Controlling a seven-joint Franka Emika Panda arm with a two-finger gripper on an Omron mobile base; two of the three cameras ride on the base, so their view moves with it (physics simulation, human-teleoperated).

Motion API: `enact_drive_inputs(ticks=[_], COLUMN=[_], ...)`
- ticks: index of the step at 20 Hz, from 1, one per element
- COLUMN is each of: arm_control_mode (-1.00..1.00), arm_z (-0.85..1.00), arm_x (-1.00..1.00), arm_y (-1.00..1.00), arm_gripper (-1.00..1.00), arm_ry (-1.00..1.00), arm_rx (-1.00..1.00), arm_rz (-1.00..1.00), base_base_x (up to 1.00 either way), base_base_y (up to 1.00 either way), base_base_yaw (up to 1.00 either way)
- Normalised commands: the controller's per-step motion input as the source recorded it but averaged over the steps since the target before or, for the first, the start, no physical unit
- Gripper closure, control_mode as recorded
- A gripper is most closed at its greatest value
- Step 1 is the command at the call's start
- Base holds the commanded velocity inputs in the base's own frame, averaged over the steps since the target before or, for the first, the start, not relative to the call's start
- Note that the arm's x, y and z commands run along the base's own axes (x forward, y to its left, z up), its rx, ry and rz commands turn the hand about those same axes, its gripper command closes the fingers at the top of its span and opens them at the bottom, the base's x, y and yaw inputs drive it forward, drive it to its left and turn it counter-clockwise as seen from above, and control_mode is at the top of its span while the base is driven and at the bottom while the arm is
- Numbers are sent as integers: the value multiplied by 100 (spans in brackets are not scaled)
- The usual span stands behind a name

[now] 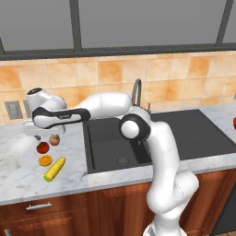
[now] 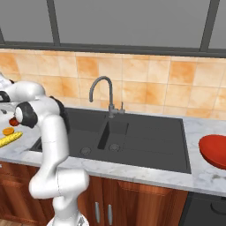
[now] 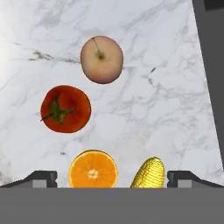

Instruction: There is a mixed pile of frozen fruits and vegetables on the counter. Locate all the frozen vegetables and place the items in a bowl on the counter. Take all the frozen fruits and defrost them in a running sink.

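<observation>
My gripper (image 3: 112, 179) hangs open over the mixed pile on the marble counter (image 3: 166, 65), nothing between its fingertips (image 3: 42, 178). Below it in the hand view lie a reddish-tan apple-like fruit (image 3: 101, 59), a dark red tomato (image 3: 65, 109) with a green top, an orange half (image 3: 93, 169) cut side up, and the tip of a yellow corn cob (image 3: 148, 173). From the left base view the gripper (image 1: 48, 134) sits just above the apple (image 1: 54, 139) and tomato (image 1: 43, 147), with the orange half (image 1: 45, 160) and corn (image 1: 55, 168) nearer the counter's front. The red bowl (image 2: 214, 151) stands right of the sink.
The black double-basin sink (image 1: 138, 138) lies just right of the pile, its edge (image 3: 214, 87) showing in the hand view. A dark gooseneck faucet (image 2: 103, 95) rises behind it; no water shows. Tiled wall and an outlet (image 1: 12, 109) back the counter.
</observation>
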Motion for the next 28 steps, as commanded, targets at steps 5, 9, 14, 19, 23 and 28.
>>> enact_drive_inputs(ticks=[5, 9, 14, 19, 23, 28], arm_control_mode=[-100, -100, -100, -100, -100, -100], arm_z=[-70, -78, -24, -29, -25, -24], arm_x=[15, 17, 24, 8, 6, 1], arm_y=[-11, -25, 10, 26, 15, 9], arm_gripper=[-100, -100, -100, -100, -100, 100], arm_ry=[-8, -13, -10, -4, 0, 0], arm_rx=[7, 33, 9, 0, 1, 2], arm_rz=[0, -2, 0, 0, -8, -5], base_base_x=[0, 0, 0, 0, 0, 0], base_base_y=[0, 0, 0, 0, 0, 0], base_base_yaw=[0, 0, 0, 0, 0, 0])
